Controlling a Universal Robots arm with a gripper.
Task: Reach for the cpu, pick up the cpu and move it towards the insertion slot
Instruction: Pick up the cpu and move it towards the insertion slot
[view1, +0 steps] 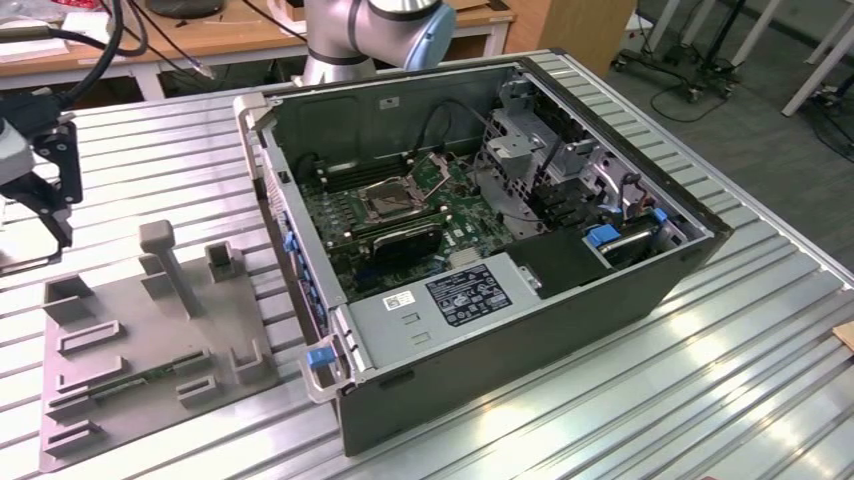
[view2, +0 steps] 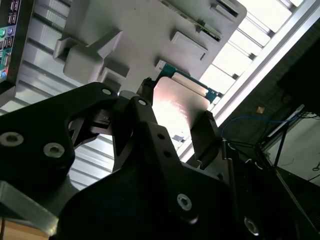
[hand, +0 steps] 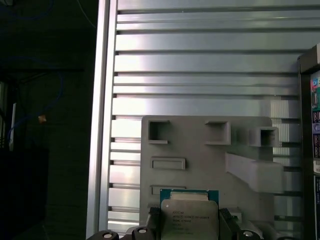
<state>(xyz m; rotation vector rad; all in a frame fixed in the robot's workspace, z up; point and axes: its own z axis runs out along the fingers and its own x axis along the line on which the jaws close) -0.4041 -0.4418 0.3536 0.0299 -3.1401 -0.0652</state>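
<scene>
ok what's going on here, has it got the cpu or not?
Yes. The arm's hand is shut on the cpu, which sits between its two fingers in both wrist views. In the exterior view the hand hangs above the table at the exterior view's left, by the grey fixture. The slot is inside the open PC case further to the exterior view's right, well apart from the hand.

Silvery cpu with green edge, black hand, grey fixture, ribbed silver table.
</scene>
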